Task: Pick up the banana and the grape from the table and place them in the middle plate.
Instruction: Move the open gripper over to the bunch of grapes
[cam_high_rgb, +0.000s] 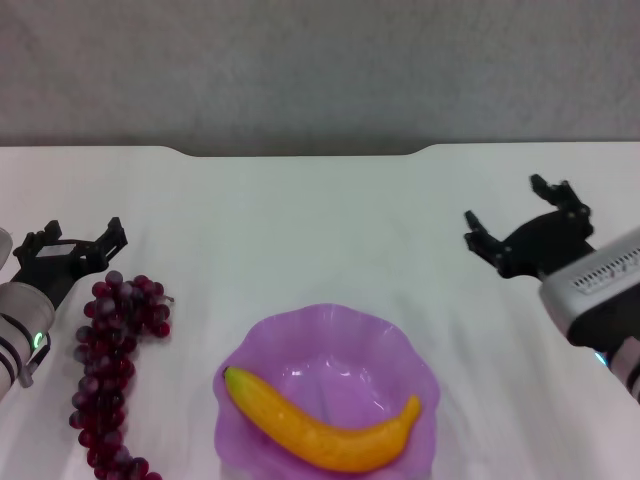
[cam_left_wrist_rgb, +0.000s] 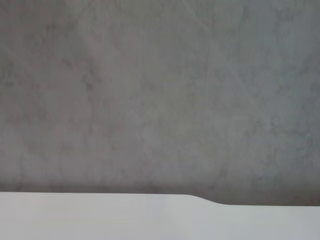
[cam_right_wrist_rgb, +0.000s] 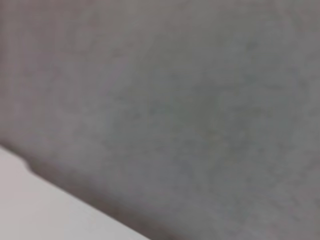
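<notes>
The banana (cam_high_rgb: 325, 425) lies inside the purple scalloped middle plate (cam_high_rgb: 395, 345) at the near centre of the white table (cam_high_rgb: 320, 220). The grape bunch (cam_high_rgb: 112, 370) lies on the table to the plate's left, running toward the near edge. My left gripper (cam_high_rgb: 72, 242) is open and empty, just beyond the bunch's far end, at the table's left side. My right gripper (cam_high_rgb: 520, 215) is open and empty, raised at the right, beyond and right of the plate. Both wrist views show only the grey wall and a strip of the table (cam_left_wrist_rgb: 150, 217).
The table's far edge has a shallow notch (cam_high_rgb: 300, 152) in the middle, with a grey wall (cam_high_rgb: 320, 70) behind it.
</notes>
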